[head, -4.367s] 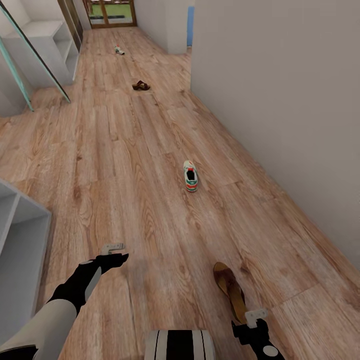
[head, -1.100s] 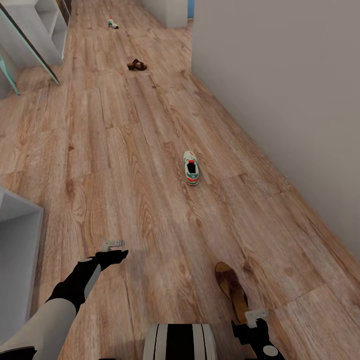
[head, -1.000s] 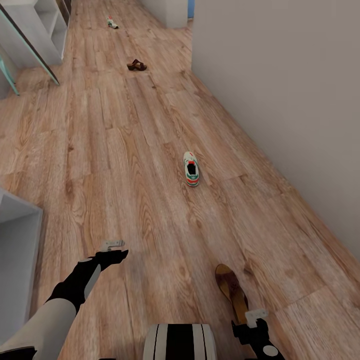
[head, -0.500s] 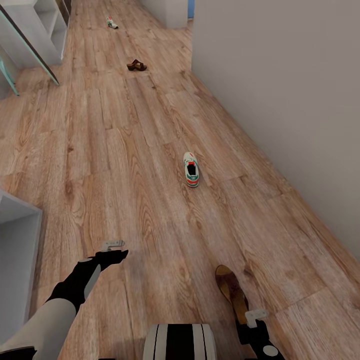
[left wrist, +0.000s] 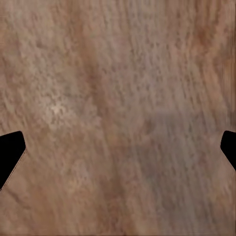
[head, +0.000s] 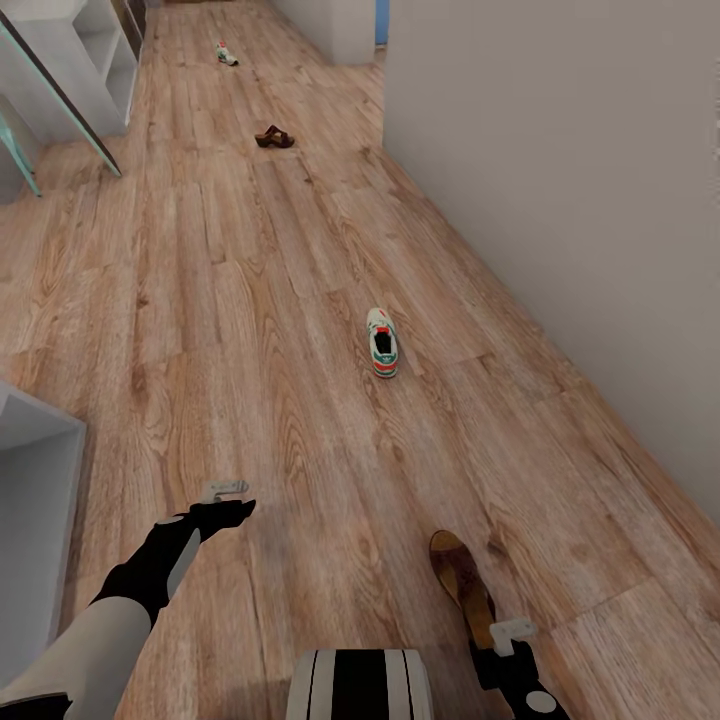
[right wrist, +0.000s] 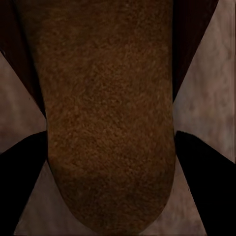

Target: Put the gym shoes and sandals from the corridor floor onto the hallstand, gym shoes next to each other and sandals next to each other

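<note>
My right gripper [head: 512, 632] hangs low over the near sandal [head: 461, 585], which lies flat on the floor [head: 250, 330] just ahead of me. In my right wrist view the sandal's [right wrist: 110, 113] brown insole runs between my two dark fingers [right wrist: 22, 172], which sit on either side of its rounded end, closed against its sides and gripping it.

My left gripper [head: 222, 492] is held out over bare planks, its fingertips [left wrist: 10, 155] far apart and holding nothing.

One gym shoe [head: 381, 342] sits further ahead, near the wall [head: 560, 200]. The second sandal [head: 273, 137] is well down the corridor, and the other gym shoe [head: 227, 54] beyond it. The pale rack [head: 35, 470] shows at my left edge. I can read no writing or brand on any shoe.
</note>
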You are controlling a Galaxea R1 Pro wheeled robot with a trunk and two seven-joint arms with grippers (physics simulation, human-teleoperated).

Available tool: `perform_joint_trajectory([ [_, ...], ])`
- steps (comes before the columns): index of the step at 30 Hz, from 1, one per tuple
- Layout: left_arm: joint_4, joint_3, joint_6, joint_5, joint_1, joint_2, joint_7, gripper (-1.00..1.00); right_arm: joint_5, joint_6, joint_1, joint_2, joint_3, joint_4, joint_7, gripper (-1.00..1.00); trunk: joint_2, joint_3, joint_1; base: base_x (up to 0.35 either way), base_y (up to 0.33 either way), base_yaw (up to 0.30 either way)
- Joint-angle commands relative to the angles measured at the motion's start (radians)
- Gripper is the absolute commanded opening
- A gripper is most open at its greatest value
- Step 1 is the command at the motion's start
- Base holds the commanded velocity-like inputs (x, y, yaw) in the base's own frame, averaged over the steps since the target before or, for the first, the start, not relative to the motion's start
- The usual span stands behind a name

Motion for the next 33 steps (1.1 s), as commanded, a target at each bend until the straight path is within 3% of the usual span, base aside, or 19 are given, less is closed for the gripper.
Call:
perform_joint_trajectory([
  [1,-0.002,0.005,0.007,-0.001,0.000,-0.001,-0.006,1.00,0.006,-0.002,0.000,0.000,0.003,0.001,-0.005,-1.00,0.000,0.003,-0.001,0.000,0.000,0.000],
  [6,0.000,0.018,-0.059,-0.004,0.049,0.015,0.000,1.00,0.008,-0.007,0.000,0.002,0.006,0.005,0.000,-1.00,0.001,0.023,-0.003,0.000,0.000,0.000],
  [13,0.001,0.021,-0.095,-0.003,0.094,0.018,0.008,1.00,0.008,-0.008,0.000,0.002,0.005,0.002,-0.003,-1.00,0.003,0.050,-0.006,0.000,0.000,0.000],
  [25,0.011,0.023,-0.099,-0.002,0.125,0.042,0.011,1.00,0.007,-0.010,0.000,0.002,0.003,-0.002,-0.006,-1.00,0.006,0.096,-0.011,0.000,0.000,0.000],
  [27,0.014,0.023,-0.099,-0.002,0.127,0.046,0.011,1.00,0.007,-0.019,0.000,0.002,0.003,-0.001,-0.006,-1.00,0.006,0.104,-0.012,0.000,0.000,0.000],
  [28,0.009,0.023,-0.098,-0.001,0.138,0.048,0.018,1.00,0.008,-0.068,0.000,-0.001,0.003,0.002,-0.007,-1.00,0.006,0.109,-0.013,0.000,0.000,0.000],
  [33,0.011,0.022,-0.098,-0.003,0.142,0.046,0.043,1.00,0.009,-0.086,0.000,-0.002,0.003,0.004,-0.007,-1.00,0.008,0.136,-0.015,0.000,0.000,0.000],
])
